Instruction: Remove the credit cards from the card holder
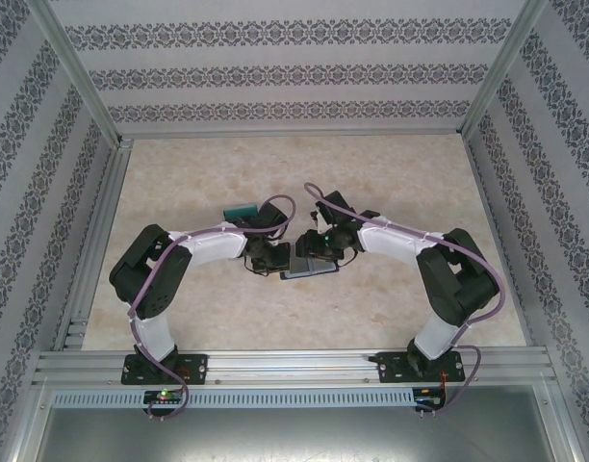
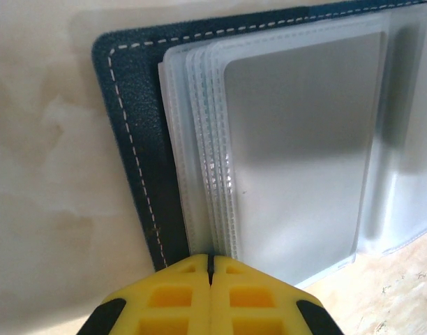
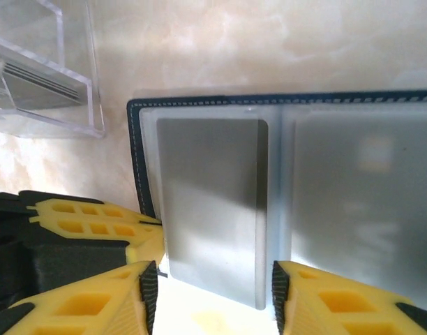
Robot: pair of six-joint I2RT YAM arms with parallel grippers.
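At mid-table the card holder [image 1: 309, 262] lies open, the left gripper [image 2: 210, 269] clenched on its six o'clock edge, while the right gripper [image 3: 210, 286], jaws parted, straddles a grey credit card [image 3: 210, 202], perhaps sleeved, so a shallow pinch could drag the sleeve along.

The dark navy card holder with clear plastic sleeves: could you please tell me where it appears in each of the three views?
Top external: the dark navy card holder lies open near the centre of the beige marbled table.
Left wrist: centre and right, with the navy cover along its left side.
Right wrist: middle band, from left of centre to the right edge.
Shared landmark: the table beneath it; white stitching in both wrist views.
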